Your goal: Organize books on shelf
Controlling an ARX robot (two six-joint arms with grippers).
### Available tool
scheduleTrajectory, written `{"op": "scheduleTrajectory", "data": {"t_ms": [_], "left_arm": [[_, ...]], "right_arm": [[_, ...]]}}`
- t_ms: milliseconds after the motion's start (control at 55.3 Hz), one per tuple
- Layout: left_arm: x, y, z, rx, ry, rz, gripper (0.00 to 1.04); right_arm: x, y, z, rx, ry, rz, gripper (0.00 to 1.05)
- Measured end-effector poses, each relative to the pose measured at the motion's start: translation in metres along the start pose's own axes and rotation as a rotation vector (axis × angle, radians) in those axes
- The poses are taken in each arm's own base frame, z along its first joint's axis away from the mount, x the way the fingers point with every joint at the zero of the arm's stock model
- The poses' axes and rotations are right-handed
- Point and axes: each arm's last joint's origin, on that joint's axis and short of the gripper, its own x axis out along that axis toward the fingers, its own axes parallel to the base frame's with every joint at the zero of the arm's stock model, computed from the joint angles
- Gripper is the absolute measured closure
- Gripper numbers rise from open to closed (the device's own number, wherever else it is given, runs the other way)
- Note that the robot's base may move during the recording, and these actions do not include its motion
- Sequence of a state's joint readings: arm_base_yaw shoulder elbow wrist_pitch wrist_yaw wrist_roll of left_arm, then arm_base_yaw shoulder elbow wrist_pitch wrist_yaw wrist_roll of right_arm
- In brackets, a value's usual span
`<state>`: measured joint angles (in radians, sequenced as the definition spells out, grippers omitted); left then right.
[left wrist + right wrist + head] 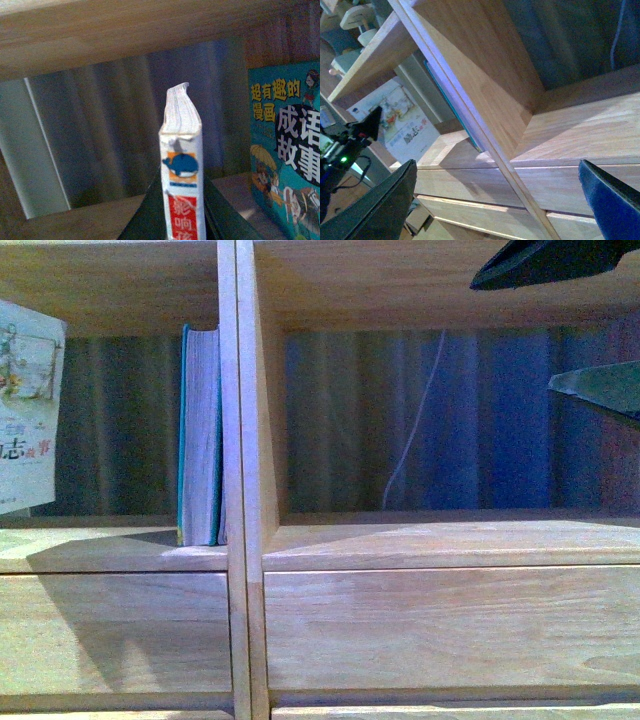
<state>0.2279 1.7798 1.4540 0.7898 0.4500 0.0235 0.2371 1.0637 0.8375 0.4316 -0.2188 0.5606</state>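
The thin white-and-pale-blue paperback (182, 165) shows its spine, with a blue whale and a red mark, between the dark fingers (142, 217) of my left gripper (182, 210), which is shut on it. Its cover (28, 405) hangs at the left edge of the shelf's left compartment. The teal book (200, 435) stands upright in that compartment against the shelf's centre divider (240, 440); its cover (287, 150) is to the paperback's right. My right gripper (515, 335) is open and empty in front of the right compartment, its fingers (385, 205) wide apart.
A thin white cord (415, 430) hangs behind the right compartment, against a striped backdrop. Plain drawer fronts (430, 625) run below both compartments. The board above the left compartment (125, 30) is close over the paperback. My left arm (350, 145) is beside the shelf.
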Motion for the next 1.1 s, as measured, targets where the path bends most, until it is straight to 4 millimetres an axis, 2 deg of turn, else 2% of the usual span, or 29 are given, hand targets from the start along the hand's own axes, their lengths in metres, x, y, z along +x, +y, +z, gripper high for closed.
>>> {"op": "scheduleTrajectory", "data": {"t_ms": [271, 524, 723, 1013, 1103], "left_arm": [[0.036, -0.018, -0.018, -0.115, -0.051, -0.079, 0.98], [0.06, -0.029, -0.038, -0.15, -0.044, -0.091, 0.98], [0.077, -0.041, -0.071, -0.157, 0.007, -0.091, 0.98], [0.091, -0.058, -0.077, -0.153, -0.006, -0.093, 0.98], [0.093, -0.062, -0.08, -0.157, -0.004, -0.085, 0.85]], "right_arm": [[-0.003, 0.004, -0.01, 0.023, 0.026, 0.025, 0.07], [-0.005, 0.003, -0.017, 0.046, 0.05, 0.033, 0.07], [-0.007, 0.001, -0.016, 0.066, 0.05, 0.043, 0.07], [-0.007, -0.006, -0.015, 0.079, 0.035, 0.03, 0.07], [-0.007, -0.008, -0.017, 0.084, 0.04, 0.026, 0.07]]}}
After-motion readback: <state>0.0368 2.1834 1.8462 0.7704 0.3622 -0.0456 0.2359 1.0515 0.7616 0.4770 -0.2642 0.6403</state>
